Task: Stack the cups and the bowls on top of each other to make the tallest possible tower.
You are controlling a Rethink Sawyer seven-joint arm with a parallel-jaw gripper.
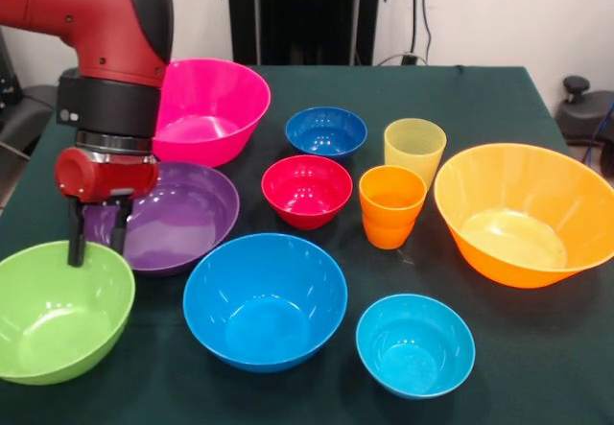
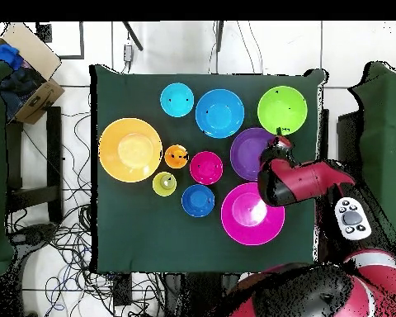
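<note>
Eight bowls [image 1: 264, 300] and two cups [image 1: 392, 204] upright, unstacked

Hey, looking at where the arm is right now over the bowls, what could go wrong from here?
1. The tool hangs at the lime green bowl's far rim, open, fingers astride the edge; a thin glossy rim might slip on lifting.
2. The purple bowl sits right beside it, so a sideways move could nudge it.
3. Nothing is stacked yet; the yellow cup and orange cup stand close together and might topple if bumped.

Cups [image 1: 403, 180] between separate bowls [image 1: 265, 298]
</note>
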